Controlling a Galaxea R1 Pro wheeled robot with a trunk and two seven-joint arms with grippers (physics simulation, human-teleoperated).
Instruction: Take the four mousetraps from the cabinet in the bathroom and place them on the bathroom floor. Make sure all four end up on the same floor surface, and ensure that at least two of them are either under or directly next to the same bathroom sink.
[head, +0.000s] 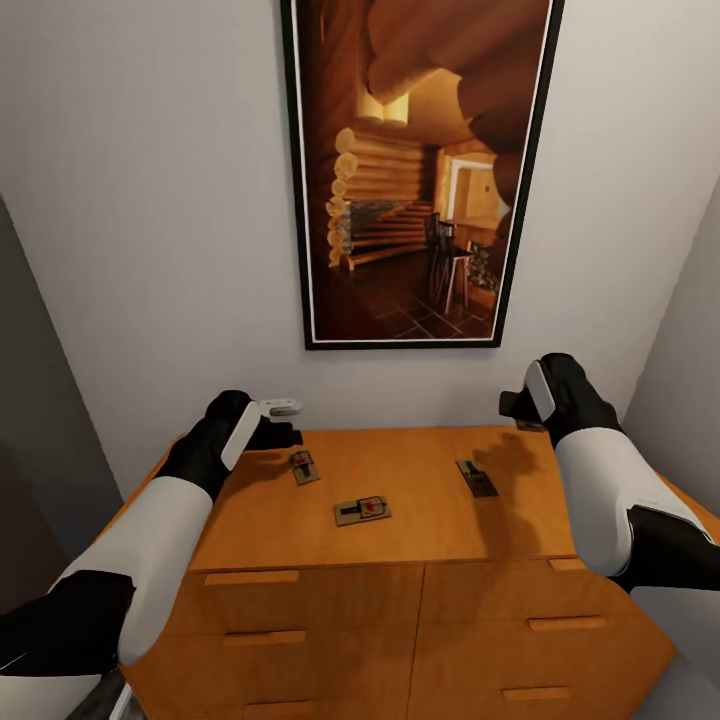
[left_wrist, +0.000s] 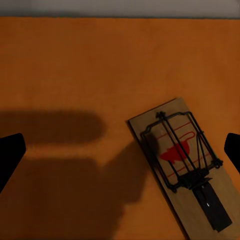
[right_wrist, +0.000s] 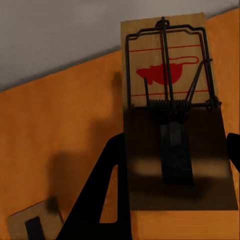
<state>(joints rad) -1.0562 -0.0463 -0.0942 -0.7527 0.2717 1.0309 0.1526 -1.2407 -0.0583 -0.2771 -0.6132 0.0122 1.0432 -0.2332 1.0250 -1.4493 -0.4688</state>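
Three mousetraps lie on the cabinet (head: 400, 500) top across the middle of the head view: one (head: 304, 467) just beside the left gripper (head: 283, 420), whose fingers are spread and empty, one (head: 362, 511) central, one (head: 476, 477) right of centre; a fourth is up off the top in the right gripper (head: 515, 405). Each looks light, stiff and thin, best pinched across the wooden edges, clear of the sprung wire. The right gripper already grips its trap.

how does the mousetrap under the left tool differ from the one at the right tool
The left mousetrap lies flat on the cabinet top, untouched between the open left tool's fingers. The right mousetrap is held up off the cabinet top near the wall, with the right tool close around it. Both carry the same red mark and dark wire.
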